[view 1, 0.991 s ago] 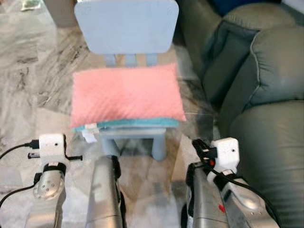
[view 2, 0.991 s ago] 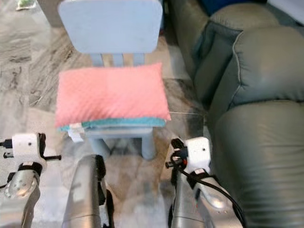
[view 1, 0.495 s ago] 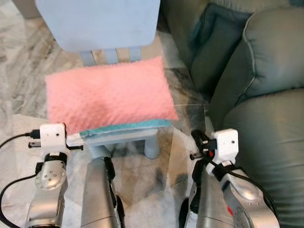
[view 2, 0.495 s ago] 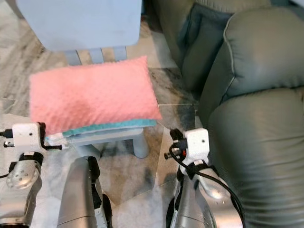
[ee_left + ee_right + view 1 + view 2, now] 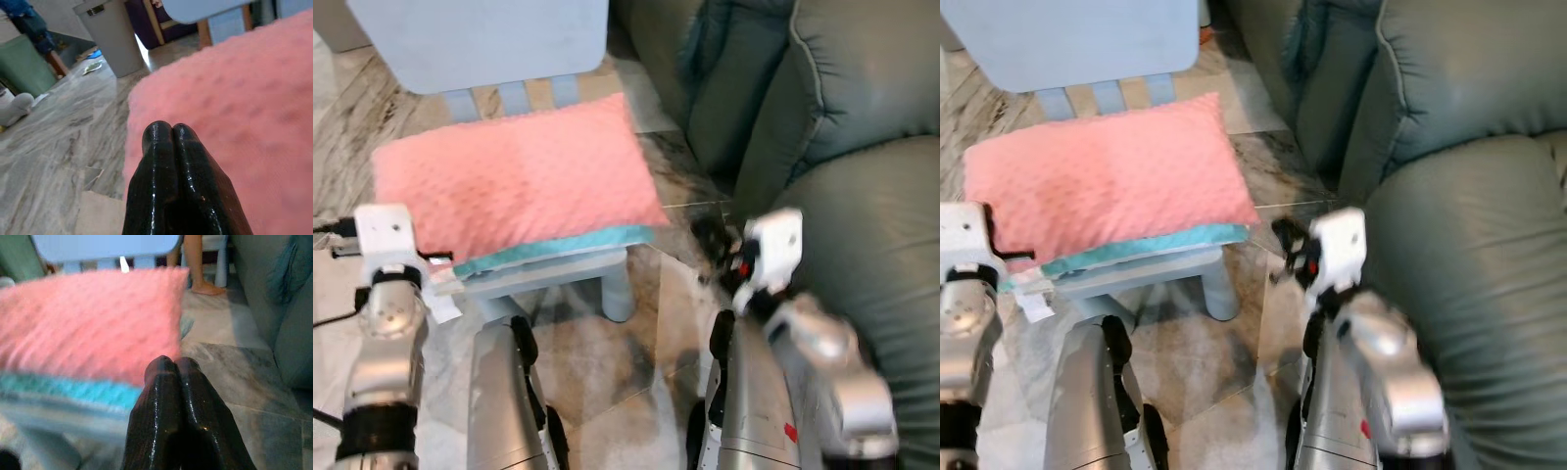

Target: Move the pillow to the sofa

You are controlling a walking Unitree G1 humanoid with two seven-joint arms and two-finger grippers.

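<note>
Your left tool has its fingers pressed together, holding nothing, close at the pillow's left end; your right tool is likewise closed and empty, just off the pillow's right corner; the pink pillow, teal underneath, lies flat on the light blue chair; the green sofa stands just beside the chair, on the pillow's right.

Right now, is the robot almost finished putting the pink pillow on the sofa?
Not nearly. Done: nothing you can see, since the pink pillow lies on the little blue chair. In hand: the left gripper and right gripper are both shut and empty, one near each end of the pillow, not holding it. Left: grab it, lift it and carry it to the green sofa on the robot's right.
</note>
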